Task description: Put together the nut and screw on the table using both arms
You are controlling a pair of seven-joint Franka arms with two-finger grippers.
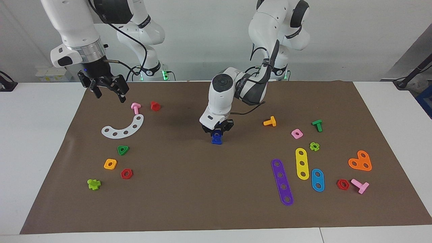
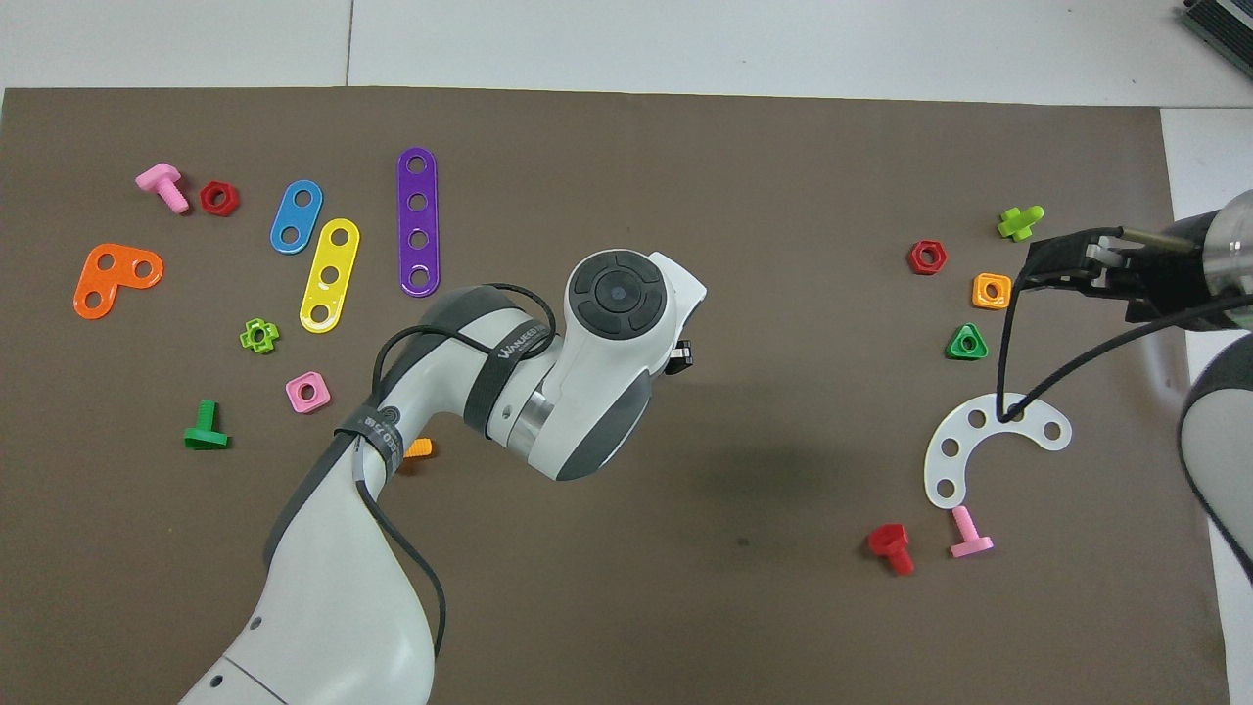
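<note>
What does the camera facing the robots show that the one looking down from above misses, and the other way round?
Only the facing view shows the blue nut and screw under the left gripper, shut on the nut, plus both arms' bases. The overhead view shows more of the table's white edge farthest from the robots. Both show the open right gripper, raised, the white curved strip and purple strip.

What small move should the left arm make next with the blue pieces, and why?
Probably a small twist of the left tool to seat the nut further down the screw. That tool is shut on the nut, which sits on the screw standing on the mat in mid-table. The right tool is open, empty and raised over the mat's edge at its own end, so it gives no help.
</note>
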